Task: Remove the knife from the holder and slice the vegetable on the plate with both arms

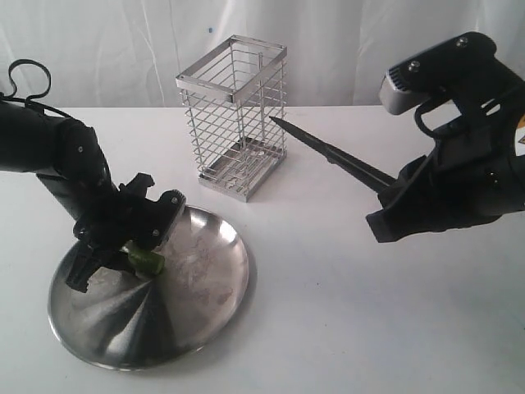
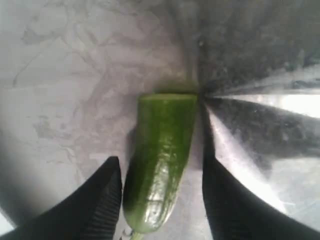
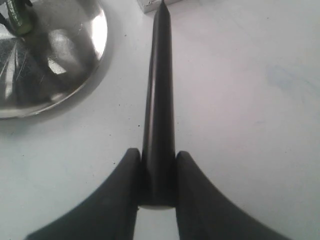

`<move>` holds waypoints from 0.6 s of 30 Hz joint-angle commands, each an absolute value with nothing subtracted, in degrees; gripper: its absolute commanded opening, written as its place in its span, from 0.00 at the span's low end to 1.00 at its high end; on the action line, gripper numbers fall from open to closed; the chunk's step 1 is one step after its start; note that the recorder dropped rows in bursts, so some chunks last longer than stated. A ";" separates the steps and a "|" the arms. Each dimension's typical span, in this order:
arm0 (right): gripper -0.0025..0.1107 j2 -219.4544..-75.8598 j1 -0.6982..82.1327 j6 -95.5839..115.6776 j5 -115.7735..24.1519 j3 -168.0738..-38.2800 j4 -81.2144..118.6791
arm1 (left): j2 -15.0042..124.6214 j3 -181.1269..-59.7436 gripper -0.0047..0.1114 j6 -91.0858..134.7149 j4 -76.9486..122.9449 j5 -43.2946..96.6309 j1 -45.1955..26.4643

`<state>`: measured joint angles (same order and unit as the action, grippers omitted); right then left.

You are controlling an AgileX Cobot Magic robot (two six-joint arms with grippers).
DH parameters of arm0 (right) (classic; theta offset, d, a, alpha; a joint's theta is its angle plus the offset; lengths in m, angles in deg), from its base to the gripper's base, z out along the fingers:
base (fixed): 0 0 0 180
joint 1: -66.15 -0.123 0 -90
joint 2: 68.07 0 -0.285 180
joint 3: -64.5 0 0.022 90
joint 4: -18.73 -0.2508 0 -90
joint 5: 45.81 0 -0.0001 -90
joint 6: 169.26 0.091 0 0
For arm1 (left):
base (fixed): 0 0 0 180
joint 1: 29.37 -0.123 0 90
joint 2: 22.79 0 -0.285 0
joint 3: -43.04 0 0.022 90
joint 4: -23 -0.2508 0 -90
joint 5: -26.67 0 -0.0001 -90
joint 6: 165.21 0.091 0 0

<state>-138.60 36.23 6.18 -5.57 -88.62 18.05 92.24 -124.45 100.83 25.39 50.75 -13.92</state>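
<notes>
The green vegetable (image 2: 160,150) lies on the steel plate (image 1: 205,287); one end is flat and squared off, and a bit of stem shows at the other. My left gripper (image 2: 161,165) is down over it and open. One finger (image 2: 102,200) is almost against the vegetable, and the other finger (image 2: 225,200) stands off with a gap. To the right and above the table, my right gripper (image 3: 158,160) is shut on the black knife (image 3: 159,95) by its handle. The blade (image 1: 328,152) points at the wire holder (image 1: 234,115), with its tip just beside the holder's side.
The holder stands behind the plate on the white table (image 1: 344,312), with a white curtain at the back. The plate's rim (image 3: 97,45) and the vegetable (image 3: 20,17) show in the right wrist view, off to one side of the blade.
</notes>
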 commanded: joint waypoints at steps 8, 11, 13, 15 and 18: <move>0.02 -138.11 36.57 7.86 -8.51 -89.03 18.29 | 90.32 -124.34 0.10 85.27 31.48 58.33 -13.83; 0.02 -138.11 36.57 8.35 -8.51 -89.03 18.06 | 89.09 -124.34 0.10 84.76 34.71 66.36 -13.82; 0.02 -138.11 36.57 8.57 -8.11 -89.03 17.64 | 88.70 -124.34 0.11 80.10 35.84 67.18 -13.82; 0.02 -138.11 36.57 8.57 -7.56 -89.03 17.01 | 88.92 -124.34 0.17 75.29 36.70 66.30 -13.82; 0.02 -138.11 36.57 8.57 -7.03 -89.03 16.86 | 90.13 -124.34 0.37 69.52 35.26 65.79 -13.82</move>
<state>-138.60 36.23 8.17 -6.92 -88.62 17.32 89.45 -124.73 74.90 35.50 65.08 -13.92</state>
